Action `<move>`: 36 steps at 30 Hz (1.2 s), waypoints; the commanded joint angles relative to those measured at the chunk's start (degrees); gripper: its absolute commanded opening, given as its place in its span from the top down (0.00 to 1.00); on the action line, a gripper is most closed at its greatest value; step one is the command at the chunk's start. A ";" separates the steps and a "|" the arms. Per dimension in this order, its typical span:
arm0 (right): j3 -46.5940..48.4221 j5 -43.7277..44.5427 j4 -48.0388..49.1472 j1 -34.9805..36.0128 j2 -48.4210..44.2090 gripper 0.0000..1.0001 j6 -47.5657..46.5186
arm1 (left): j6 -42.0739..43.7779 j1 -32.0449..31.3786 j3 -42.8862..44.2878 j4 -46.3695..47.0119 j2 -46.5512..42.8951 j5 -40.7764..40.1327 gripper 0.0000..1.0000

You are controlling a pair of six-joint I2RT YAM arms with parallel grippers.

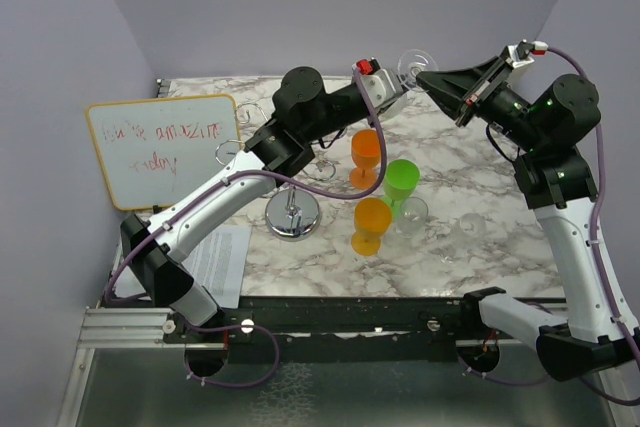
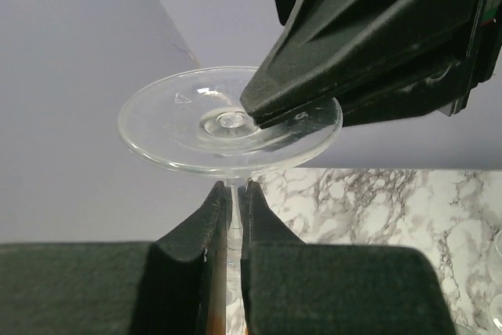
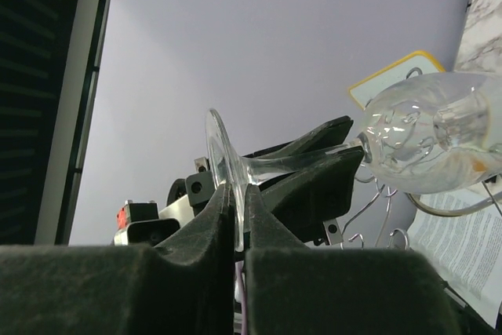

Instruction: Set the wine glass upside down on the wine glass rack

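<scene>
**Inspector:** Position of the wine glass [image 1: 413, 60]?

**Assessor:** Held aloft over the far side of the table [image 1: 480, 182]. It was well apart from the wine glass rack [image 1: 293, 215], which stood leftward and nearer, partly beneath the left forearm.

**Inspector:** Grip?

**Assessor:** Left fingers [image 2: 212, 208] were clamped on the stem near the bowl. Right fingers [image 3: 213, 213] were pinched on the foot's rim. The stem ran down between the left fingers, bowl below them.

**Inspector:** Judgement?

**Assessor:** The left arm was nearer the rack, so the right would probably need to let go first. Room was tight, with coloured cups [image 1: 371, 222] near the rack's base.
</scene>
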 commanded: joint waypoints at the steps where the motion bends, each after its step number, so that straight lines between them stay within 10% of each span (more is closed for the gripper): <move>1: 0.53 -2.19 3.43 0.37 -0.46 0.76 0.00 | -0.17 -0.84 0.76 -3.48 0.77 -0.41 1.00; 5: 0.11 0.89 1.97 0.37 -0.47 0.35 -4.83 | -7.97 -0.84 5.72 -10.12 -0.59 -4.61 1.00; 9: -2.77 2.54 4.83 0.34 -1.74 0.19 -6.53 | -14.86 -0.84 8.93 -14.41 -3.96 -5.93 1.00; 17: -4.23 7.75 4.55 0.35 -4.83 0.14 -11.17 | -20.18 -0.75 9.96 -23.80 -12.02 -21.61 1.00; 25: -5.77 9.40 2.09 0.30 -5.47 0.14 -15.36 | -5.34 1.96 1.91 -29.30 -24.97 -48.05 1.00; 36: -9.40 7.53 5.90 0.33 -4.52 0.16 -14.58 | 1.13 13.64 -5.85 -23.12 -25.96 -61.69 1.00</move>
